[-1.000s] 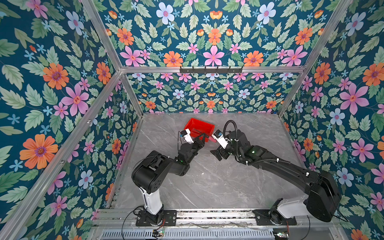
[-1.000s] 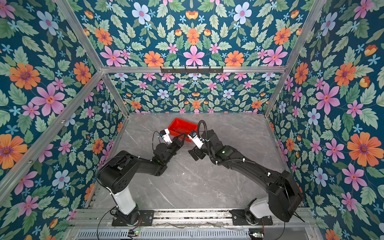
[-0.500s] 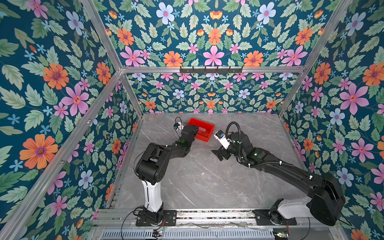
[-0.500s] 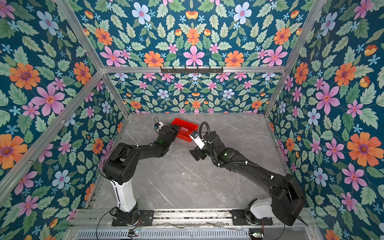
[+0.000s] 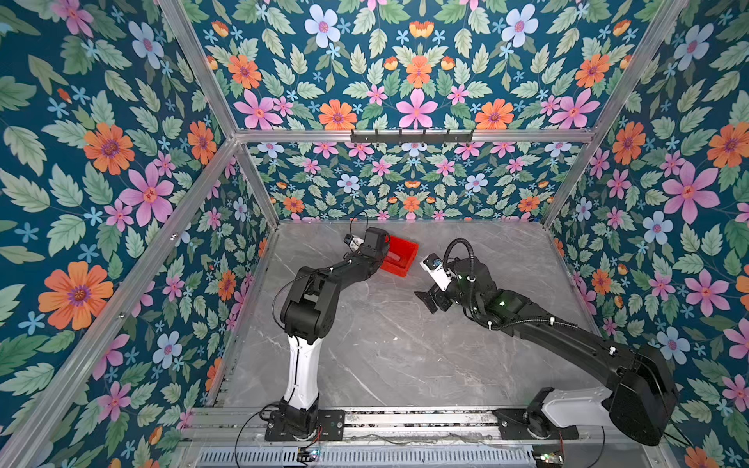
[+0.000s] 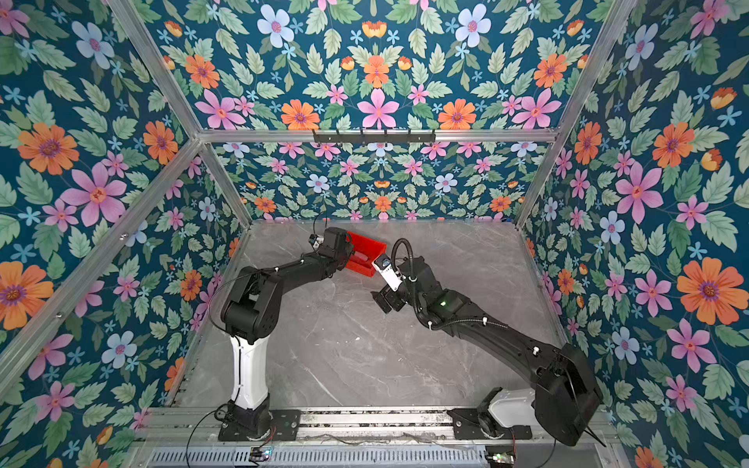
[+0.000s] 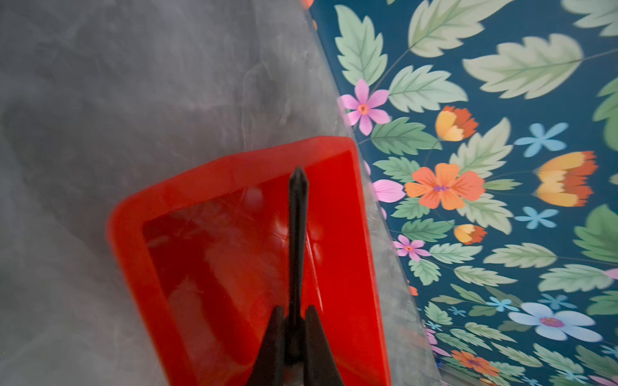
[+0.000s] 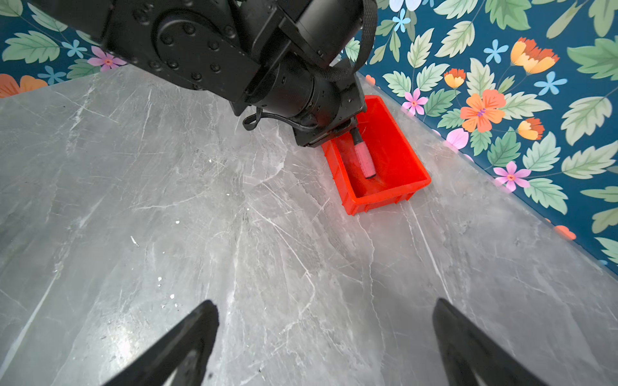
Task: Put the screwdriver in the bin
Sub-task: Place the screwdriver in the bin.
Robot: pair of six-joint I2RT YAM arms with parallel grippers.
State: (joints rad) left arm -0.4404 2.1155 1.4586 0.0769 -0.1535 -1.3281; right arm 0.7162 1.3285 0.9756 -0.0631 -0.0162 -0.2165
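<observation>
On the grey marble table (image 8: pixel 167 200), your left gripper (image 7: pixel 294 317) pinches the screwdriver (image 7: pixel 297 234) over the bin (image 7: pixel 133 217), its handle perhaps touching the bin's floor. Your right gripper (image 8: pixel 321 317) gapes wide, holding nothing.

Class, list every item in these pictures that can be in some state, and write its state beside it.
left gripper: fingers shut on the screwdriver, above the bin.
screwdriver: gripped, not released, handle reaching into the bin.
bin: upright on the table, open-topped.
right gripper: fingers wide open, empty, above the table.
</observation>
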